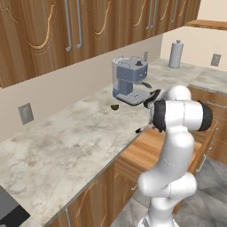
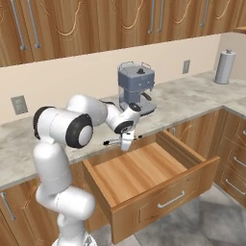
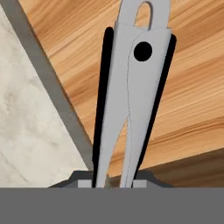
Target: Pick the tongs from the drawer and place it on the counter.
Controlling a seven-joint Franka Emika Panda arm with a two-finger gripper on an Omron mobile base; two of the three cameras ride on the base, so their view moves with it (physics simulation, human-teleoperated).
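The gripper (image 2: 127, 142) is clenched on the tongs (image 2: 121, 140), carrying them level above the open drawer (image 2: 144, 175), just beside the counter (image 2: 192, 98) edge. Their long axis runs at an angle to that edge. The fingertips are partly hidden behind the tongs in the hand view.

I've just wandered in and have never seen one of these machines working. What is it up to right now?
The white robot arm's gripper is holding a pair of metal tongs, lifted clear of the open wooden drawer. The tongs hang in the air by the edge of the stone counter, not yet set down on it. The drawer is pulled out and its floor looks bare. A grey coffee machine stands on the counter just behind.
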